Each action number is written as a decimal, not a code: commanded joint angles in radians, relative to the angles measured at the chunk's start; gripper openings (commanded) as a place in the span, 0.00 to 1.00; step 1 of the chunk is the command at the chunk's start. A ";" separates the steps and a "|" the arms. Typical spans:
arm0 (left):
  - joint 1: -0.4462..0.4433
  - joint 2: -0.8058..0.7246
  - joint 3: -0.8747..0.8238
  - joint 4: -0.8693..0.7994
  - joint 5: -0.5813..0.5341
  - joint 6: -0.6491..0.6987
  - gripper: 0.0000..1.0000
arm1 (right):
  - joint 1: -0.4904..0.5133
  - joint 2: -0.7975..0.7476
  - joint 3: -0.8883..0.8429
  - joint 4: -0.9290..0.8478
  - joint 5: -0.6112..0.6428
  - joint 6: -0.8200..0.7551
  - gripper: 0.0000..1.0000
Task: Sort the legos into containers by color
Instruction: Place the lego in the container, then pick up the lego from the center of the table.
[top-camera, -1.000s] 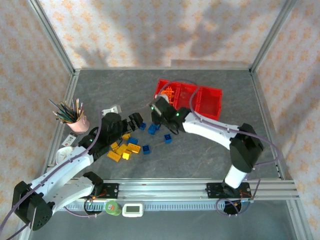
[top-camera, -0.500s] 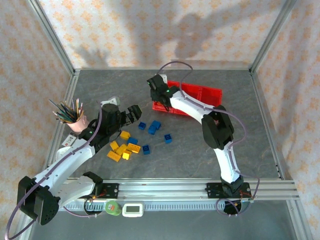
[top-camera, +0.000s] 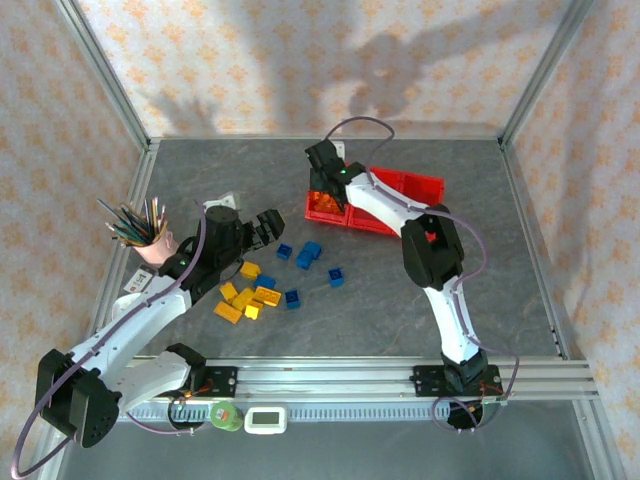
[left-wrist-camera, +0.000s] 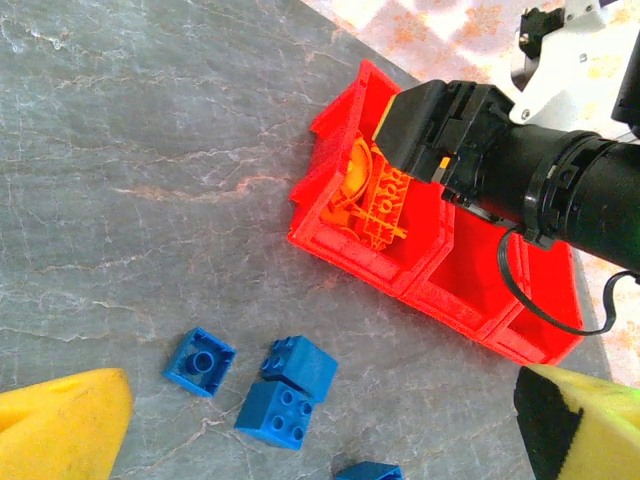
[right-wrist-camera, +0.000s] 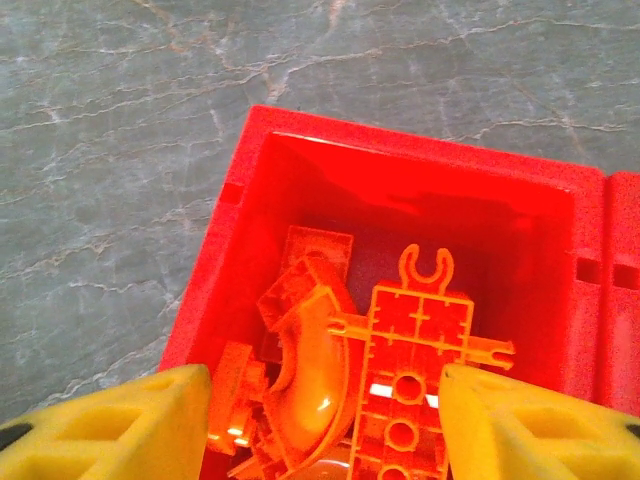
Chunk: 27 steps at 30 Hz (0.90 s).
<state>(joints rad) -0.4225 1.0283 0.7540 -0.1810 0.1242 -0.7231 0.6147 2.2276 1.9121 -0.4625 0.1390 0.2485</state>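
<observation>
I log R gripper (right-wrist-camera: 320, 425) over end bin of the containers (right-wrist-camera: 420, 150) with orange legos (right-wrist-camera: 410, 340) inside, jaws wide, seemingly empty, sited for drop-off; L gripper (left-wrist-camera: 320, 430), jaws wide too, hangs above blue legos (left-wrist-camera: 285, 390) on tabletop (left-wrist-camera: 150, 150), prob. next pick.

Far left, a pink cup (top-camera: 157, 247) stands on the grey marbled table (top-camera: 420, 290), bristling with colored pencils (top-camera: 130, 220). Just near of it lies a small white card (top-camera: 139, 279), then a round white object (top-camera: 128, 310). On the near rail (top-camera: 330, 378) sit a green disc (top-camera: 226, 415) and a white device (top-camera: 265, 420).
</observation>
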 joint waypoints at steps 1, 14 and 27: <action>0.010 0.003 0.026 0.017 0.018 0.024 0.99 | 0.016 -0.122 -0.064 0.000 -0.014 -0.009 0.63; -0.018 -0.050 -0.047 0.033 0.066 -0.016 0.99 | 0.103 -0.448 -0.488 0.007 -0.024 0.055 0.69; -0.134 -0.125 -0.161 0.045 -0.010 -0.121 0.99 | 0.229 -0.605 -0.753 -0.022 -0.041 0.137 0.78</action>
<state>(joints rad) -0.5381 0.9218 0.6132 -0.1627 0.1490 -0.8055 0.8261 1.6722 1.1934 -0.4572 0.0856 0.3473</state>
